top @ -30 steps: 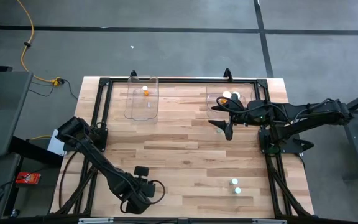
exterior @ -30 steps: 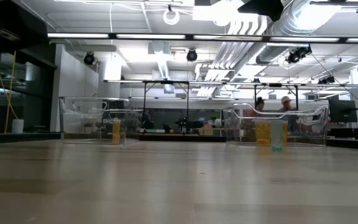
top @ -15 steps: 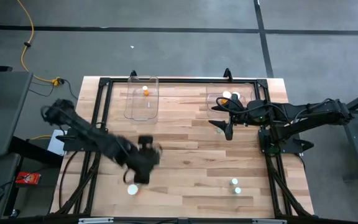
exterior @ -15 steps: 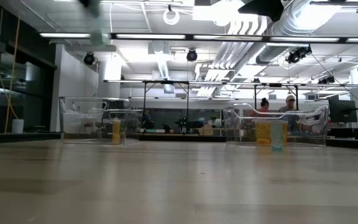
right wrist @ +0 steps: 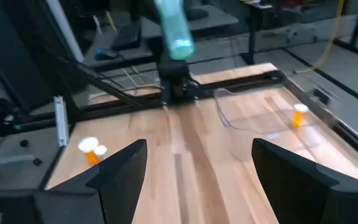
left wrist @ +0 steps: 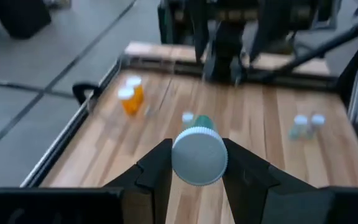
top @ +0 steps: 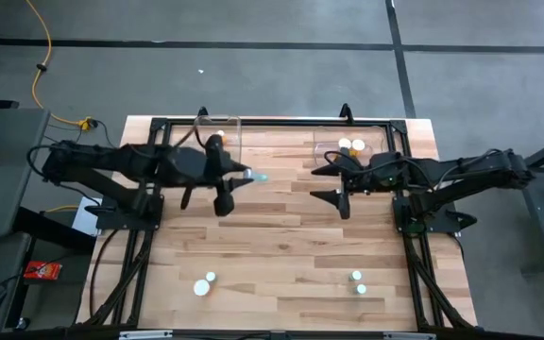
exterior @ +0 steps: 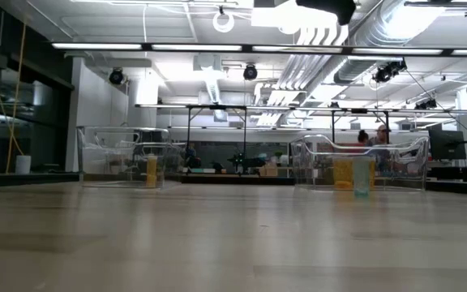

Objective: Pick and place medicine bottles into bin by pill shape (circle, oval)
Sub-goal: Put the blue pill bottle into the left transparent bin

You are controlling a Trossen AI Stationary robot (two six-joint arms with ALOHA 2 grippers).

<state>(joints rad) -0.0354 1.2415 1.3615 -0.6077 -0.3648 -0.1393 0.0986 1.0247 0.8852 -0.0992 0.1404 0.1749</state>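
One left hand (top: 244,177) raised, gripping bottle (top: 256,177)

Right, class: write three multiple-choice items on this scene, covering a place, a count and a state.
1. Where is the pale green bottle?
A. In the right bin
B. In the left gripper, by the left bin
C. Standing on the table

2. How many bottles are in the right bin?
A. None
B. Two
C. Five

3. How is the right gripper?
A. Open, empty
B. Shut on a bottle
C. Shut, empty

Answers:
1 B: the pale green bottle sits between the fingers of the left gripper, next to the left bin.
2 B: the right bin shows two caps.
3 A: the right gripper has its fingers spread with nothing between them.
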